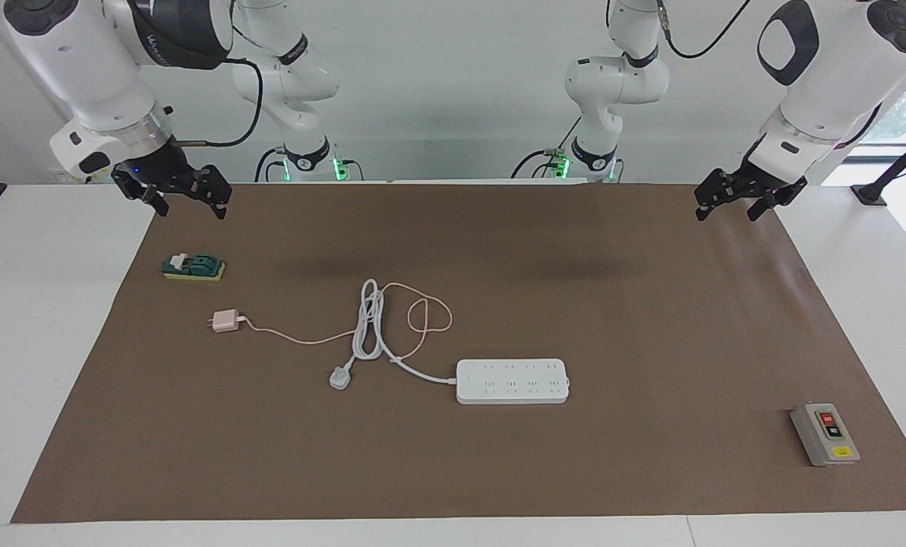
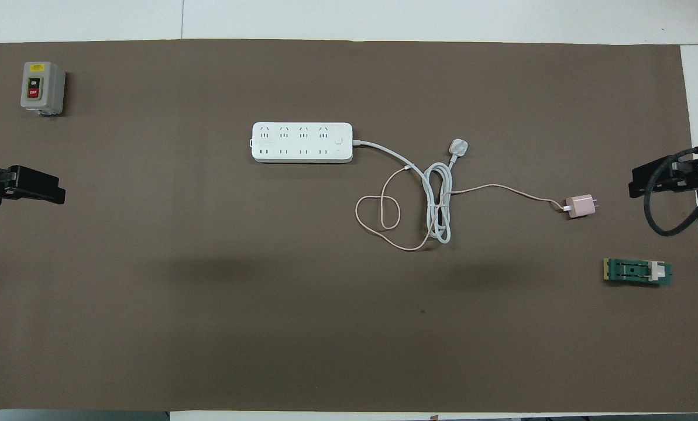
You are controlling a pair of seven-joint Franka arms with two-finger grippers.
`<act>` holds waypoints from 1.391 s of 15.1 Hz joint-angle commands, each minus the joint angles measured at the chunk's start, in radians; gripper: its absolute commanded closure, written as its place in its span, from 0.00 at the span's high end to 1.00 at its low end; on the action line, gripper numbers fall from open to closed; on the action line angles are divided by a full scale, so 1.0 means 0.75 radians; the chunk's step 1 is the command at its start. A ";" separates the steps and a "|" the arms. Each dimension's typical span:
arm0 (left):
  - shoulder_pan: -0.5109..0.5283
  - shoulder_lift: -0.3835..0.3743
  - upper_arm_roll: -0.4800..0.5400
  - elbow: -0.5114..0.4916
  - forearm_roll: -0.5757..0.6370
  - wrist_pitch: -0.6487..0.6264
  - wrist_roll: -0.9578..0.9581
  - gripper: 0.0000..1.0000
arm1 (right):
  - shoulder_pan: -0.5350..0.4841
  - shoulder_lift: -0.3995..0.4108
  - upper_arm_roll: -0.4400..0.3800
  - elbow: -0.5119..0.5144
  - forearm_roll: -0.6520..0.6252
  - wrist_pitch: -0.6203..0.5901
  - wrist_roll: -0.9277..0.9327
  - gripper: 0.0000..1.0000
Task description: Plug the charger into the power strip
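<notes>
The pale-pink charger (image 1: 225, 322) lies on the brown mat toward the right arm's end, also seen in the overhead view (image 2: 582, 206). Its thin pink cable (image 1: 422, 311) loops toward the mat's middle and crosses the strip's coiled white cord. The white power strip (image 1: 512, 381) lies flat in the middle, sockets up, farther from the robots than the charger; it also shows in the overhead view (image 2: 302, 142). My right gripper (image 1: 188, 207) is open and empty, raised over the mat's edge at its own end. My left gripper (image 1: 728, 213) is open and empty, raised over the mat's edge at its end.
The strip's white three-pin plug (image 1: 339, 377) lies between charger and strip. A green and yellow block (image 1: 194, 267) sits near the right gripper, nearer to the robots than the charger. A grey box with red and black buttons (image 1: 825, 434) stands at the left arm's end.
</notes>
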 commanded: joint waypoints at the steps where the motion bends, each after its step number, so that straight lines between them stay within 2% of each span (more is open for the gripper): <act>1: -0.001 -0.015 0.004 -0.004 0.011 -0.007 0.011 1.00 | -0.012 0.006 0.010 0.009 0.015 0.014 0.005 1.00; 15: -0.001 -0.031 0.011 0.004 0.003 -0.005 0.013 1.00 | -0.030 -0.004 0.008 -0.014 0.017 -0.002 0.015 1.00; 19: -0.009 -0.029 0.007 -0.002 -0.070 0.036 0.011 1.00 | -0.028 -0.002 0.008 -0.018 0.023 0.045 0.025 1.00; 21: -0.013 -0.031 0.005 -0.010 -0.170 0.052 0.013 1.00 | -0.022 0.006 0.014 -0.022 0.023 0.055 0.192 1.00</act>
